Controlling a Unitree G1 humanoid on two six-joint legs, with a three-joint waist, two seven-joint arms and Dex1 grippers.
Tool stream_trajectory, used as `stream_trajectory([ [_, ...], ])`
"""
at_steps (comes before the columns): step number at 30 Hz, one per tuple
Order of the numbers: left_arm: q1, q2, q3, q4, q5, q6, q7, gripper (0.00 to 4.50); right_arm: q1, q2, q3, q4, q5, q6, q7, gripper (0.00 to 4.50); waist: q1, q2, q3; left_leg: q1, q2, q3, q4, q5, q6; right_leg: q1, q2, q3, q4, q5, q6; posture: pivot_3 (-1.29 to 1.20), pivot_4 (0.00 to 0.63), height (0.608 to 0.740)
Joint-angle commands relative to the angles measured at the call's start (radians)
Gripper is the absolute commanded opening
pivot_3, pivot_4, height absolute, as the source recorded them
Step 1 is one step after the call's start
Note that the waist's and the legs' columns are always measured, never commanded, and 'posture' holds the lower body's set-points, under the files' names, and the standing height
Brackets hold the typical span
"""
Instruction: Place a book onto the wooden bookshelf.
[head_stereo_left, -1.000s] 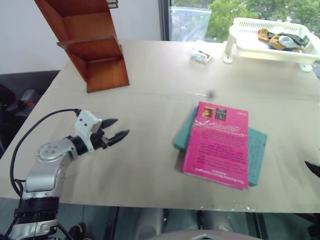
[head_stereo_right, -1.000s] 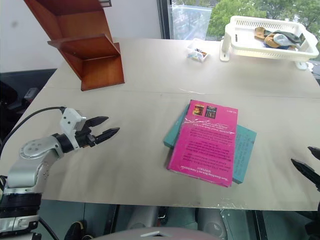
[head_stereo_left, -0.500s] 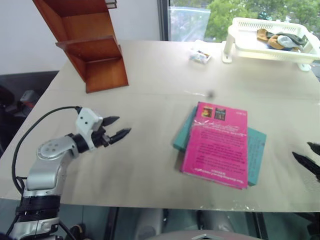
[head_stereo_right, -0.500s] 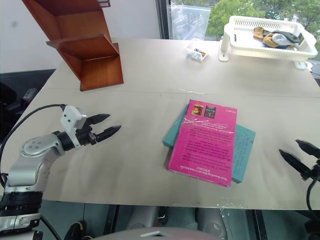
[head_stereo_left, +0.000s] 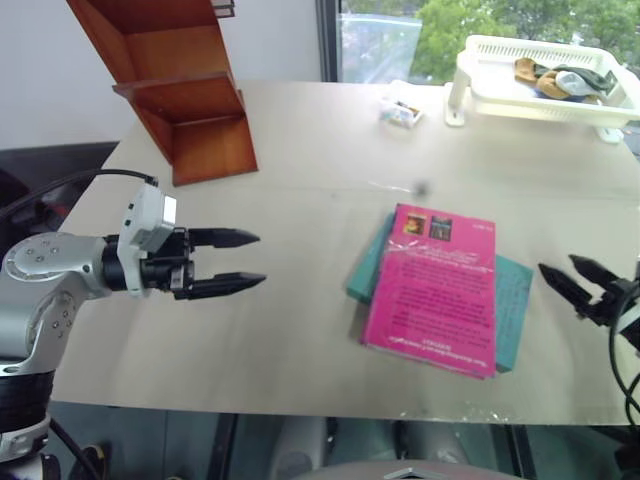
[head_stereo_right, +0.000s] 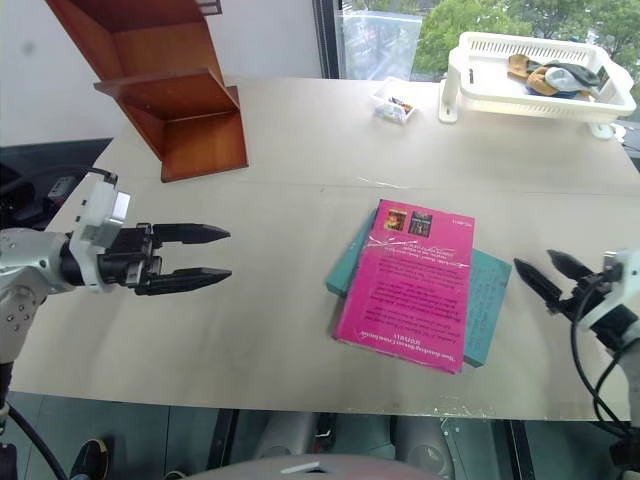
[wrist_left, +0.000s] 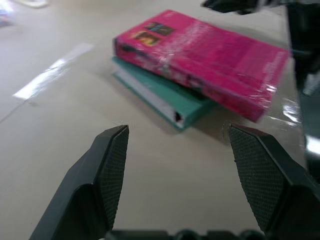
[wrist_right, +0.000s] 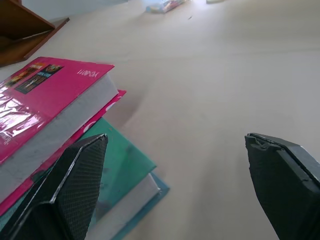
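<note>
The pink book (head_stereo_left: 436, 291) lies flat on a teal book (head_stereo_left: 512, 305) in the middle of the table. The wooden bookshelf (head_stereo_left: 175, 85) stands at the table's far left corner. My left gripper (head_stereo_left: 250, 261) hovers open over the table well left of the books, fingers pointing at them; the left wrist view shows the pink book (wrist_left: 210, 55) ahead between its fingers (wrist_left: 112, 170). My right gripper (head_stereo_left: 563, 276) is open just right of the books, low over the table, with the pink book (wrist_right: 45, 105) close before it in the right wrist view.
A white plastic basket (head_stereo_left: 540, 85) with cloth items sits at the far right. A small packet (head_stereo_left: 400, 111) lies near it. The table's front edge (head_stereo_left: 300, 400) runs just below the books.
My left gripper has risen and turned level toward the books. My right gripper has come in from the right edge to just beside the teal book.
</note>
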Motion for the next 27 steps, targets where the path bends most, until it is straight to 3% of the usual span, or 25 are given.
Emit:
stream_trajectory([
  [1,-0.021,0.012,0.049,-0.02,-0.01,-0.019,0.003,3.43,0.013,0.023,0.035,-0.038,-0.016,0.005,-0.024,4.5,0.0,0.0,0.0,0.0,0.0,0.0,0.0,0.0,0.0,0.0,0.0,0.0,0.0,0.0,0.0,0.0,0.15,0.74],
  [17,0.032,0.003,0.091,-0.032,0.006,-0.036,0.021,3.43,-0.026,0.114,0.205,-0.124,0.001,0.113,-0.067,4.5,-0.006,-0.003,-0.002,0.001,0.002,0.0,0.0,0.0,0.0,0.0,0.002,0.001,0.001,0.0,0.0,0.0,0.15,0.74],
  [22,0.035,-0.002,0.075,-0.031,0.009,-0.048,0.018,3.43,-0.062,0.085,0.243,-0.063,-0.1,0.017,-0.048,4.5,-0.004,-0.003,-0.002,0.001,0.002,0.0,0.0,0.0,0.0,-0.002,0.002,0.001,0.002,0.0,0.0,0.0,0.15,0.74],
  [27,0.042,0.0,0.081,-0.02,0.017,-0.057,0.017,3.43,-0.06,0.029,0.235,0.006,-0.197,-0.211,0.043,4.5,0.001,-0.004,-0.002,0.001,0.002,0.0,0.001,0.0,0.0,-0.002,0.002,0.001,0.002,0.0,0.0,0.0,0.15,0.74],
])
